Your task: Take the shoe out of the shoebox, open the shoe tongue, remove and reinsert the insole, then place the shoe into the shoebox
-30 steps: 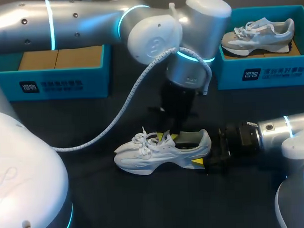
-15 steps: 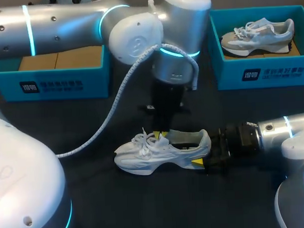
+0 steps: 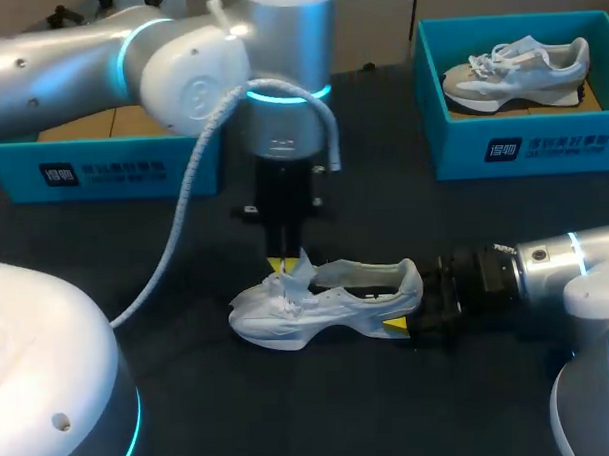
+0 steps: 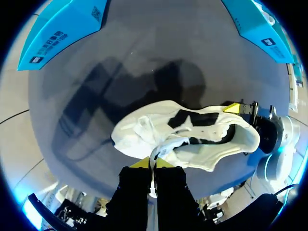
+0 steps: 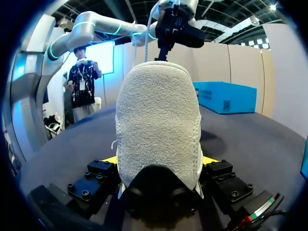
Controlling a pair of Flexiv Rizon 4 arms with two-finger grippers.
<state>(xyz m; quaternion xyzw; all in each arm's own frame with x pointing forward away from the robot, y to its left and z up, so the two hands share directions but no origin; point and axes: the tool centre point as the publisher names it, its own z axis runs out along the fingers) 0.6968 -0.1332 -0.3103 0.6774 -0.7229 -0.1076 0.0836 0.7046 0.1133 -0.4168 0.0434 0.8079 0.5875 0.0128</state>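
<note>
A white sneaker (image 3: 317,303) lies on its sole on the dark table, toe to the left. My left gripper (image 3: 282,266) hangs straight down over the lace area, shut on the thin tongue (image 4: 161,147), which it holds pulled up and toward the toe. The shoe's mouth (image 4: 202,120) gapes dark behind it. My right gripper (image 3: 403,323) comes in low from the right, and the heel (image 5: 159,134) sits between its two fingers, touching both. An open blue shoebox (image 3: 52,162) lined with cardboard stands at the back left.
A second blue shoebox (image 3: 502,146) at the back right holds another grey-white sneaker (image 3: 519,70). Bare dark tabletop lies in front of the shoe and between the two boxes.
My left arm has swung left from above the shoe's collar to above the laces, closed on the tongue and drawn it forward. The right arm and the shoe's heel have stayed put.
</note>
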